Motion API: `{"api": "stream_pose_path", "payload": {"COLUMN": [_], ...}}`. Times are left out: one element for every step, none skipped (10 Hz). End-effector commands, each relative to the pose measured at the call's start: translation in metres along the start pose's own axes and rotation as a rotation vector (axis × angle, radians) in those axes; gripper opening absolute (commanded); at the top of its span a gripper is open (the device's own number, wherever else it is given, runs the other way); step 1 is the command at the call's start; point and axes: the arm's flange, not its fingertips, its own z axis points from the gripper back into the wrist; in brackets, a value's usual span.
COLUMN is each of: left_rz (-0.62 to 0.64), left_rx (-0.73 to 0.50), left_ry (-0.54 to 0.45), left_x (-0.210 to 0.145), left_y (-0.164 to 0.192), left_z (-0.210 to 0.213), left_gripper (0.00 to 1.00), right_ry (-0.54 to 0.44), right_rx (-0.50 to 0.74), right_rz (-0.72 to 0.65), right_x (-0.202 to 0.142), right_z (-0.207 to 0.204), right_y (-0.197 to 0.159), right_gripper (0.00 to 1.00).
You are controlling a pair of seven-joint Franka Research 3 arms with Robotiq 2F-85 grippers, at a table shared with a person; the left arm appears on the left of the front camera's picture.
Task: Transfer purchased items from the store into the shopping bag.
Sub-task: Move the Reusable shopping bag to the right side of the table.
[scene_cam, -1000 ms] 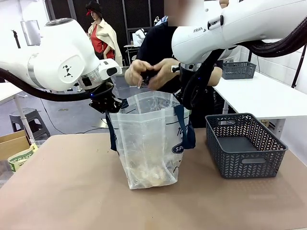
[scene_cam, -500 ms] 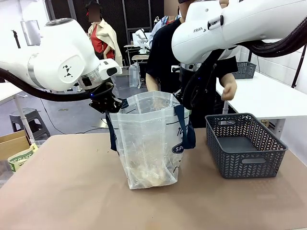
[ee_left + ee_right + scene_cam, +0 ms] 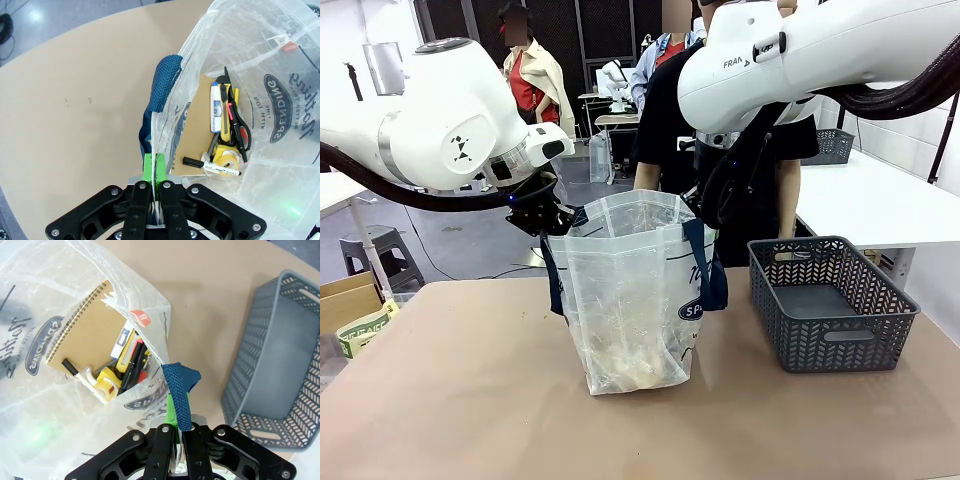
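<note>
The shopping bag [image 3: 630, 300] stands upright mid-table, its mouth held wide. My left gripper [image 3: 548, 216] is shut on the bag's left rim beside a navy handle [image 3: 162, 82]. The green pads [image 3: 149, 170] pinch the plastic in the left wrist view. Shut on the bag's right rim and navy strap [image 3: 179, 395] is my right gripper [image 3: 704, 207]. The purchased items lie inside the bag: a brown spiral notebook [image 3: 82, 340], scissors [image 3: 239, 120], markers and a yellow tape dispenser [image 3: 225, 160]. The store, a dark grey mesh basket [image 3: 830, 300], sits to the right with a bare floor [image 3: 280, 365].
A person [image 3: 720, 110] stands behind the bag at the far side with arms hanging down. A white table [image 3: 880, 200] with another grey basket [image 3: 818, 146] is at back right. A cardboard box [image 3: 350, 305] sits beyond the table's left edge.
The person's hands, held together above the bag's mouth a second ago, have drawn back and dropped to the sides. Both arms and the bag stay still.
</note>
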Motion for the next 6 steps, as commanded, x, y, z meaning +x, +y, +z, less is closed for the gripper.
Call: {"api": "stream_pose_path", "payload": {"left_rz": [0.017, 0.017, 0.017, 0.017, 0.017, 0.017], "left_rx": [0.007, 0.007, 0.007, 0.007, 0.007, 0.007], "left_ry": [-0.003, -0.003, -0.003, -0.003, -0.003, -0.003], "left_x": [-0.0007, -0.0007, -0.0007, -0.0007, -0.0007, -0.0007], "left_y": [0.0011, 0.0011, 0.0011, 0.0011, 0.0011, 0.0011], "left_z": [0.0013, 0.0013, 0.0013, 0.0013, 0.0013, 0.0013], "left_gripper": [0.00, 0.00, 0.00, 0.00, 0.00, 0.00], "right_ry": [-0.002, -0.002, -0.002, -0.002, -0.002, -0.002], "right_rx": [-0.001, -0.001, -0.001, -0.001, -0.001, -0.001], "right_rz": [-0.013, -0.013, -0.013, -0.013, -0.013, -0.013], "right_x": [0.0005, 0.0005, 0.0005, 0.0005, 0.0005, 0.0005], "right_z": [0.0013, 0.0013, 0.0013, 0.0013, 0.0013, 0.0013], "right_y": [-0.0012, -0.0012, -0.0012, -0.0012, -0.0012, -0.0012], "right_gripper": [0.00, 0.00, 0.00, 0.00, 0.00, 0.00]}}
